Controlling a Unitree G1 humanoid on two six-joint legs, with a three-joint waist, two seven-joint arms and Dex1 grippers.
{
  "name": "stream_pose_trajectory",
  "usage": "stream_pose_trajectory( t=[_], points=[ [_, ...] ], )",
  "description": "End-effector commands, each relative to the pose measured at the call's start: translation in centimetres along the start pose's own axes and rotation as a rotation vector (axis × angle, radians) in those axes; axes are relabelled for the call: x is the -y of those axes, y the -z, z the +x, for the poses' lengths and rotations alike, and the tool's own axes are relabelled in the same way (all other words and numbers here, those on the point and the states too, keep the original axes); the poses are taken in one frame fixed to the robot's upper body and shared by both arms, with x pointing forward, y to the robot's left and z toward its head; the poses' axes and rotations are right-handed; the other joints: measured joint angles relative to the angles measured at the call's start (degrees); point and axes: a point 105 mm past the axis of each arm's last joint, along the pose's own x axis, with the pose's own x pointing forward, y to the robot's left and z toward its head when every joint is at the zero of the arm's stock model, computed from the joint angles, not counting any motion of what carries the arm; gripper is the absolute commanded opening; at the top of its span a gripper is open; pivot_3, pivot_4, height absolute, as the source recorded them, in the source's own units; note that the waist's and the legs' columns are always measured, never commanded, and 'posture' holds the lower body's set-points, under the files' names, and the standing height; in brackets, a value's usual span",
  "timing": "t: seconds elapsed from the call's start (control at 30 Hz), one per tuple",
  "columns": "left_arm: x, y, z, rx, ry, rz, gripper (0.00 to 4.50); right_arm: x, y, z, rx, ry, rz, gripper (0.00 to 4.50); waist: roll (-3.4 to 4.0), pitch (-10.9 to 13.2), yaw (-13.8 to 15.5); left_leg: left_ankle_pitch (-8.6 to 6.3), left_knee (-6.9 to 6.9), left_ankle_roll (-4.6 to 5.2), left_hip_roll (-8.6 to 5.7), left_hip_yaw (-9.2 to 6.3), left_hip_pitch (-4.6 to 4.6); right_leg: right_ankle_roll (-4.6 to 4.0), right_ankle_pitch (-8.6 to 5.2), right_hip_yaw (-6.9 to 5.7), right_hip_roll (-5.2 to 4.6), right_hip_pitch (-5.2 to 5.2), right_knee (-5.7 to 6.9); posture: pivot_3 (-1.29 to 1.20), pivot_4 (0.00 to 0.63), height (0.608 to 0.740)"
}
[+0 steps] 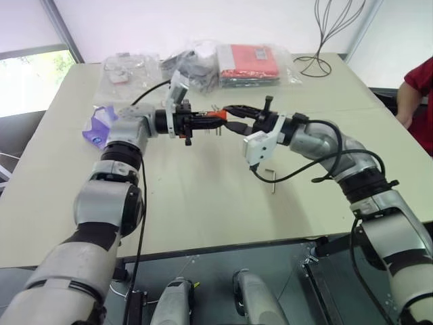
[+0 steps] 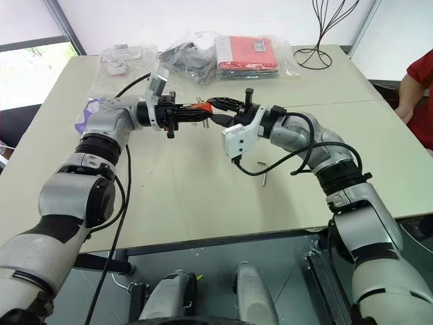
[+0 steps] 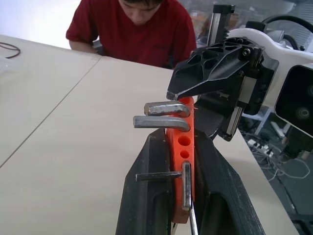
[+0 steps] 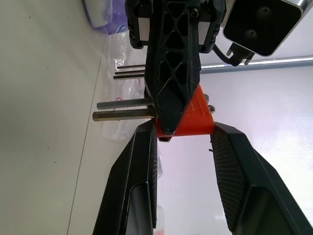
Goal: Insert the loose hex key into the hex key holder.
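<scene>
Small orange-red plastic hex key holder (image 3: 182, 147), with several thin metal keys sticking out, is held up in the air over the middle of the beige table (image 1: 203, 196), between both grippers. Left gripper (image 1: 203, 122) has its black fingers clamped tight on the block's flat sides. Right gripper (image 1: 233, 116) fingers flank the block's end, partly open; left finger looks in contact, right finger does too. Can't tell if it's a real grip. Loose dark grey L-shaped hex key (image 1: 271, 177) lies flat on the table, below the right wrist, toward the near edge. Purple plastic pouch (image 1: 98, 125) near the left edge; clear bags of items along the far edge. Person in a red shirt (image 3: 132, 29) at the right edge.
</scene>
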Motion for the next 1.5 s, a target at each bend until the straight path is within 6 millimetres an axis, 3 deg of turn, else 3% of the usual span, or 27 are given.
stream_pose_trajectory(
  t=[0.03,0.3,0.53,0.7,0.77,0.83,0.93,1.1,1.3,1.5],
  points=[
    [-0.1,-0.8,0.3,0.031,-0.007,0.013,0.04,2.3,-0.5,-0.3,0.016,0.075,-0.026,1.02,0.0,0.0,0.01,0.0,0.0,0.0,0.0,0.0,0.0,0.0,0.0,0.0,0.0,0.0,0.0,0.0,0.15,0.74],
    [-0.3,-1.2,0.4,0.062,-0.026,0.007,0.04,1.3,-0.4,-0.5,0.004,0.036,0.017,1.02,0.0,0.0,-0.03,0.0,0.02,0.0,0.0,0.0,0.0,0.0,0.0,0.0,0.0,0.0,0.01,0.0,0.15,0.74],
    [-0.4,-0.9,0.0,0.039,-0.041,0.018,0.0,-0.5,-0.1,-1.2,-0.017,-0.052,0.106,4.44,0.0,0.0,0.01,0.0,0.09,0.0,0.0,-0.01,0.0,0.01,0.01,0.0,0.0,0.01,0.05,0.0,0.15,0.74],
    [0.0,0.9,-1.0,-0.053,-0.011,0.007,0.0,-2.6,2.5,-3.4,-0.207,-0.133,0.207,4.44,0.0,0.0,0.05,0.0,0.21,0.0,0.0,-0.01,-0.01,0.02,0.01,0.0,0.01,0.03,0.11,0.0,0.15,0.74],
    [0.4,2.1,-1.7,-0.124,0.014,0.03,0.0,-3.7,5.2,-5.3,-0.418,-0.124,0.463,4.44,0.0,0.0,0.16,0.0,0.3,0.0,0.01,-0.02,-0.01,0.02,0.01,0.0,0.02,0.05,0.16,0.0,0.15,0.74],
    [0.9,3.0,-2.4,-0.181,0.044,0.048,0.0,-4.3,6.6,-6.9,-0.581,-0.081,0.757,4.44,0.0,0.0,0.29,0.0,0.46,0.01,0.03,-0.04,-0.02,0.01,0.01,0.0,0.02,0.08,0.3,0.0,0.15,0.74],
    [1.7,3.4,-2.9,-0.203,0.092,0.046,0.0,-5.0,5.6,-8.3,-0.714,-0.085,1.268,4.44,0.01,0.0,0.45,0.0,0.66,0.01,0.16,-0.18,-0.01,0.0,0.02,0.02,0.0,0.02,0.61,0.0,0.15,0.74],
    [2.9,4.4,-3.2,-0.272,0.134,0.125,0.0,-5.0,2.6,-8.9,-0.836,-0.077,1.712,4.44,0.05,-0.02,1.43,0.0,0.75,0.01,0.19,-0.4,0.1,-0.11,0.02,0.0,0.1,0.0,0.95,0.0,0.15,0.74],
    [3.8,4.6,-2.3,-0.25,0.157,0.164,0.0,-7.5,0.2,-9.8,-0.896,-0.15,1.82,4.44,0.04,-0.03,1.94,0.0,0.77,0.01,0.15,-0.41,0.01,-0.11,0.0,-0.04,0.03,0.01,0.84,0.0,0.15,0.74],
    [4.5,4.5,-0.8,-0.174,0.144,0.183,0.0,-11.2,2.1,-11.9,-1.179,-0.076,1.834,4.44,0.04,-0.03,2.27,0.0,0.78,0.01,0.1,-0.23,-0.01,-0.03,-0.01,0.01,-0.1,0.01,0.78,0.0,0.15,0.74]
  ],
)
